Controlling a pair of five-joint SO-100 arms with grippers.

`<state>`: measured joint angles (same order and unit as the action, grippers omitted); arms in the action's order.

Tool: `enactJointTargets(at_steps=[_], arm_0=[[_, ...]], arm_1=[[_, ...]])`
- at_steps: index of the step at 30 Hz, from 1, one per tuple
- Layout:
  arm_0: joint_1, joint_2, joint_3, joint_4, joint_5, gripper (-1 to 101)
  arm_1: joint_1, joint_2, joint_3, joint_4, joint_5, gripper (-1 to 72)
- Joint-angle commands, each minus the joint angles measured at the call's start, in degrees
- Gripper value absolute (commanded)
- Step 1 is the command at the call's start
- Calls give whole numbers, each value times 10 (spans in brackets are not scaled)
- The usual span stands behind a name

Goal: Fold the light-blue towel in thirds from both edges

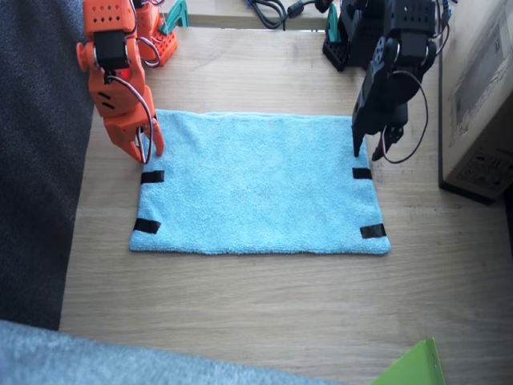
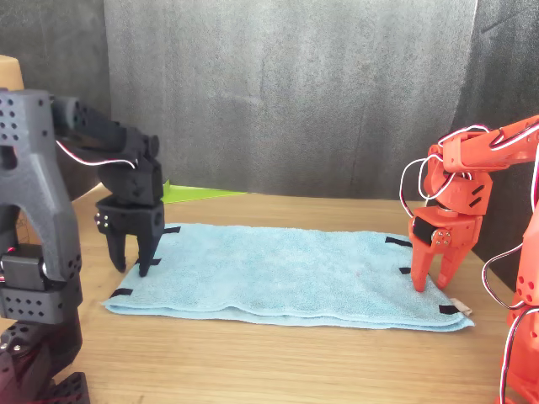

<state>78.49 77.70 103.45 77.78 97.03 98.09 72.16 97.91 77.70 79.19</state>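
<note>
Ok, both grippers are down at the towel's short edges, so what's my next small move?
Probably close both grippers on the cloth. The left gripper and right gripper both stand open with tips at the towel, which lies flat but already doubled over. Get a grip before lifting either edge.

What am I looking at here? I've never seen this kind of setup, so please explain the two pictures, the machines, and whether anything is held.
These are two small robot arms at a wooden table. One picture looks down from above; the other looks across from the opposite side. The orange right gripper and the black left gripper each hang open over a short edge of the light-blue towel, which lies flat with black tape strips at its ends. Nothing is held yet. A cardboard box stands beside the table.
</note>
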Motion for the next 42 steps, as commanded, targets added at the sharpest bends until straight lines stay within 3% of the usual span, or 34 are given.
enactJointTargets(at_steps=[1, 17, 21, 24, 33, 42], arm_0=[[14, -5, -26, 18, 9, 199], [12, -44, -62, 42, 17, 186], [13, -44, -62, 42, 17, 144], [14, -44, -62, 42, 17, 97], [13, -42, -61, 42, 16, 5], [14, -32, -52, 37, 13, -1]], arm_1=[[14, -3, -5, -12, -2, 201], [16, -7, -6, -9, -3, 193], [18, -15, -11, -4, -3, 152], [18, -16, -11, -4, -4, 79], [18, -17, -11, -3, -4, 35], [23, -17, -11, -1, -3, 1]])
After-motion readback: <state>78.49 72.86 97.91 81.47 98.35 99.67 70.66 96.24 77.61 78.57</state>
